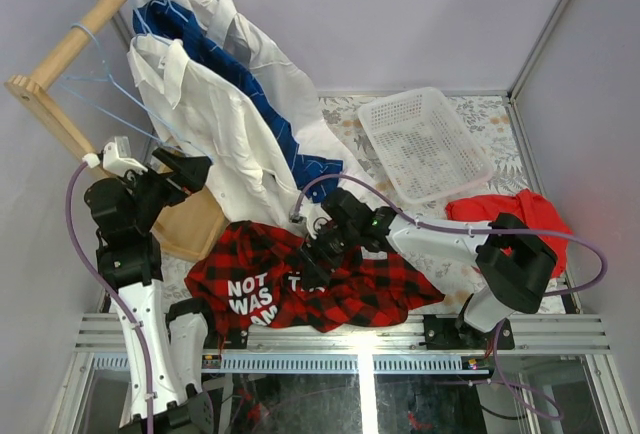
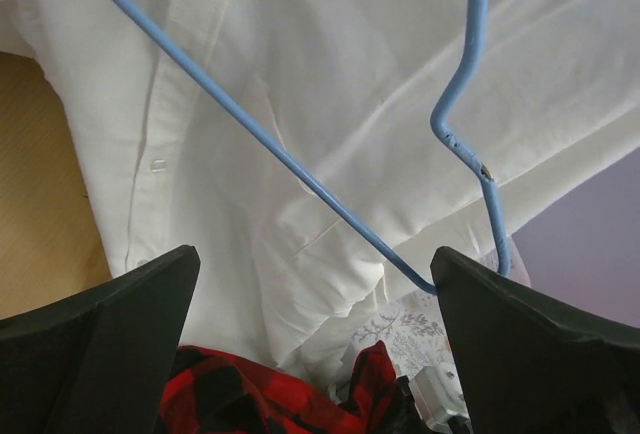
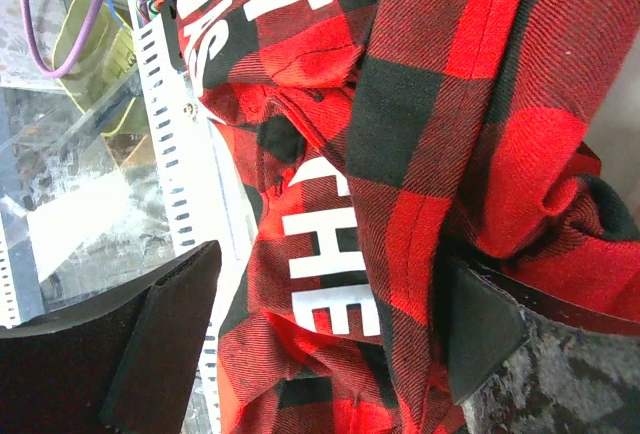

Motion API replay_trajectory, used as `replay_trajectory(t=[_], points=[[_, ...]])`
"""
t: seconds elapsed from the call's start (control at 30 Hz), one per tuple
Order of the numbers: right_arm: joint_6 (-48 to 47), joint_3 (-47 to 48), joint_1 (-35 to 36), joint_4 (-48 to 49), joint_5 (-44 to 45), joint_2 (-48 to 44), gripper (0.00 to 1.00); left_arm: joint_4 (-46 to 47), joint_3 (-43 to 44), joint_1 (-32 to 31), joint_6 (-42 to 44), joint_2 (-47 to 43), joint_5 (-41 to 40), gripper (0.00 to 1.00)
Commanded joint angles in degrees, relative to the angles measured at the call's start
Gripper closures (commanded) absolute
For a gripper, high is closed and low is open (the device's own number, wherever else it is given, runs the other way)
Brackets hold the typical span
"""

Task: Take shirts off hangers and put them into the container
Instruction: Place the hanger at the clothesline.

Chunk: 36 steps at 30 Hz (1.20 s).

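Observation:
A red-and-black plaid shirt (image 1: 330, 289) with white lettering lies crumpled at the table's front edge. My right gripper (image 1: 312, 266) is down on it, open, and its fingers straddle a fold of the plaid shirt (image 3: 450, 104) without pinching it; in the wrist view the right gripper (image 3: 330, 284) has cloth between wide jaws. A white shirt (image 1: 220, 124), a dark blue shirt (image 1: 235, 69) and a second white shirt (image 1: 265, 39) hang on light-blue wire hangers (image 1: 108, 79). My left gripper (image 1: 188, 167) is open close to the white shirt (image 2: 300, 104), with a hanger (image 2: 250, 124) wire running across in front of it. The white basket (image 1: 375, 144) stands at the back right.
The wooden rack (image 1: 60, 54) slants across the back left, and its flat wooden foot (image 1: 190, 226) lies beside the left arm. A plain red cloth (image 1: 505, 214) lies on the table right of the basket. A metal rail (image 1: 350, 339) runs along the near table edge.

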Motion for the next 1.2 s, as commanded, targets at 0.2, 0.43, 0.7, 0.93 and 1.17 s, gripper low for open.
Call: replay_trajectory(t=[0.2, 0.43, 0.7, 0.93, 1.17], points=[[0.05, 2.8, 2.63, -2.39, 2.83, -0.06, 0.09, -10.97, 1.23, -0.9, 9.09, 1.47, -2.82, 0.0], [0.79, 3.49, 2.97, -2.19, 4.16, -0.02, 0.09, -7.99, 4.22, -0.9, 16.3, 4.99, -5.82, 0.0], [1.42, 4.33, 2.99, -2.69, 5.25, 0.02, 0.09, -9.87, 7.11, -1.09, 19.71, 11.77, -3.32, 0.0], [1.92, 4.87, 3.06, -2.16, 5.49, 0.56, 0.08, -10.03, 5.03, -11.18, 18.69, 11.22, -16.92, 0.0], [2.17, 6.15, 3.17, -2.66, 5.85, 1.67, 0.08, -12.86, 4.75, -20.21, 12.7, 11.1, -38.91, 0.0]])
